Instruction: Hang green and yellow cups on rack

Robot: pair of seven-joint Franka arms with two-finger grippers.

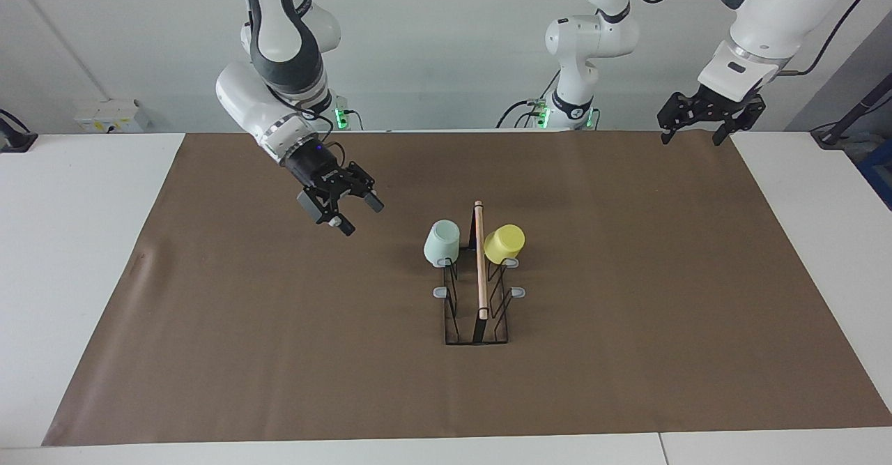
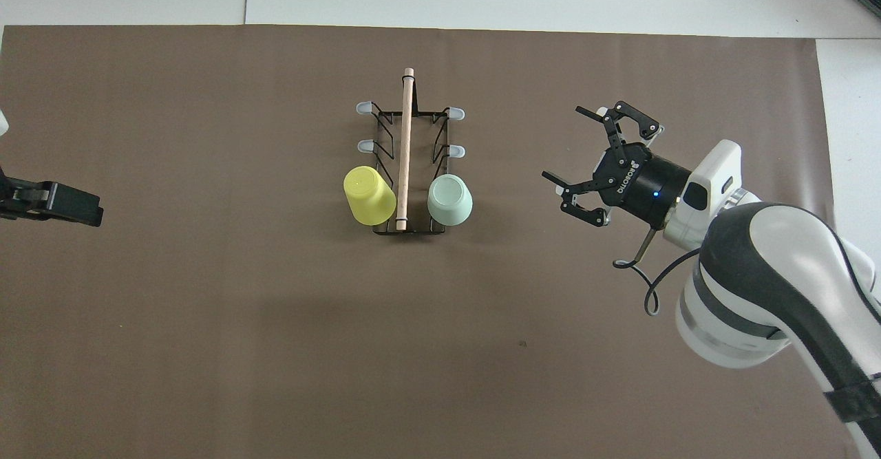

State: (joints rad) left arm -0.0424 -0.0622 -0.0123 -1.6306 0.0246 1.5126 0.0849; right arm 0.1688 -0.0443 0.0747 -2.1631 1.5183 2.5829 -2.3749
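Note:
The black wire rack point(image 1: 480, 263) with a wooden rod on top stands mid-table; it also shows in the overhead view point(image 2: 406, 135). The pale green cup point(image 1: 442, 242) hangs upside down on the peg nearest the robots on the right arm's side, also in the overhead view point(image 2: 450, 199). The yellow cup point(image 1: 504, 244) hangs on the matching peg on the left arm's side, also in the overhead view point(image 2: 369, 195). My right gripper point(image 1: 359, 217) point(image 2: 575, 149) is open and empty, raised over the mat beside the rack. My left gripper point(image 1: 691, 137) is open and empty, and waits over the mat's edge point(image 2: 55, 203).
A brown mat point(image 1: 279, 353) covers the white table. The rack's other grey-tipped pegs point(image 1: 440, 292) farther from the robots carry nothing. A cable loop point(image 2: 637, 266) hangs from the right wrist.

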